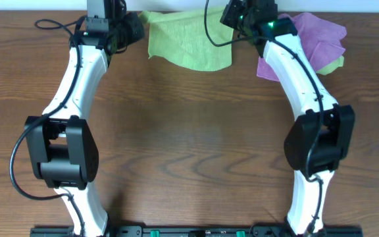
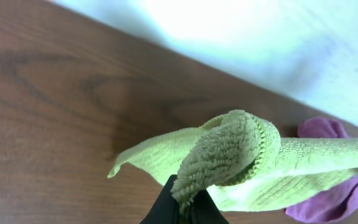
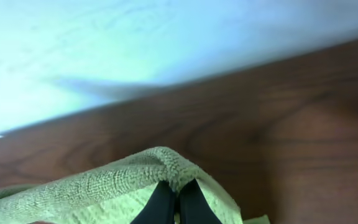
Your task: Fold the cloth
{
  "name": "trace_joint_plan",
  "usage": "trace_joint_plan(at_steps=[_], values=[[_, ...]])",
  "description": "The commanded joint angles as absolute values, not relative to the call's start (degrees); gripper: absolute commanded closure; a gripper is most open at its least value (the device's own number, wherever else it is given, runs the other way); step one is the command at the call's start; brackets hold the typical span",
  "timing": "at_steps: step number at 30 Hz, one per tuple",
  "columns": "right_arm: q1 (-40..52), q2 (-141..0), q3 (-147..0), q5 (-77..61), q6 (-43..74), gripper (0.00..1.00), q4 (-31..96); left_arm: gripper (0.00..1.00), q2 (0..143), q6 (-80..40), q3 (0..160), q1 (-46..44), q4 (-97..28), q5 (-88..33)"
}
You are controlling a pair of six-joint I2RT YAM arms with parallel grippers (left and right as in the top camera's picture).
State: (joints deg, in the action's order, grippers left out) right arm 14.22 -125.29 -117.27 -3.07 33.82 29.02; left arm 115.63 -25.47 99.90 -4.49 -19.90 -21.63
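The left gripper [image 2: 184, 206] and right gripper [image 3: 176, 204] each clamp a cloth [image 1: 188, 45] corner at the table's [image 1: 189, 145] far edge.

We find the cloth [image 1: 188, 41] at the far edge of the bench [image 1: 189, 145], stretched between our two hands. The left hand [image 1: 131, 27] has its left corner and the right hand [image 1: 237, 18] its right corner, each corner pinched between that hand's fingers, with the rest of it spreading toward the near side. To the right of the right hand, partly hidden by that arm, lies a second cloth [image 1: 318, 36], and a scrap [image 1: 334, 64] pokes out at its near right side.
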Motion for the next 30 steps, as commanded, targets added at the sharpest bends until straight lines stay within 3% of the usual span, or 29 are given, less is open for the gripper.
trace_joint_plan(at_steps=[1, 10, 30], values=[[13.13, -125.75, -120.60, -0.78, 31.03, 0.98, 29.45, 0.94, 116.38, -24.80, 102.13, -3.31, -20.21, -20.14], [13.15, -125.75, -125.10, -0.64, 28.73, 0.99, 34.59, 0.94, 116.36, -22.63, 107.00, -3.01, -25.80, -21.87], [16.23, -125.36, -125.49, 1.48, 25.65, 0.99, 62.46, 0.94, 116.36, -11.44, 108.36, -3.03, -59.40, -22.48]])
